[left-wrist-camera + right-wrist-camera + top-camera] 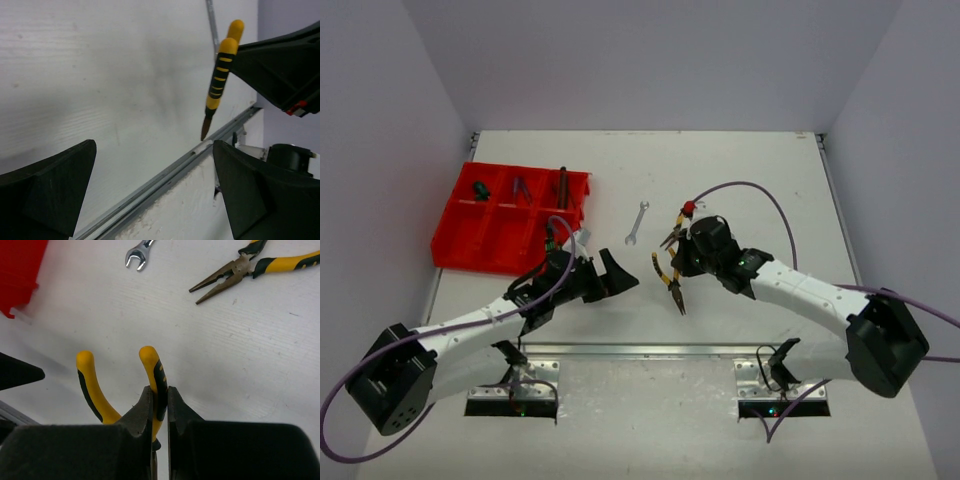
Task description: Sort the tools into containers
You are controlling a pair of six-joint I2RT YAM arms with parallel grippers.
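We see the right gripper [160, 395] clamped on one handle of the yellow-and-black pliers [152, 362], the other handle splayed free beside it. From above, their long axis runs away from the gripper toward the near table edge. In the left wrist view the nose tips downward toward the table and the yellow handle ends point up. The handles carry black stripes, and the nose is dull brown metal.

The left gripper [618, 272] is spread wide and holds nothing. It sits just left of the pliers.

The red tray [455, 255] sits at the far left. Its far row holds a green-handled screwdriver [478, 187], a bluish-grey tool [521, 190] too small for us to name, and a long dark tool [563, 187] — one per compartment.

A silver wrench [637, 222] and needle-nose pliers [235, 275] lie flat on the table [760, 180], between tray and right arm.
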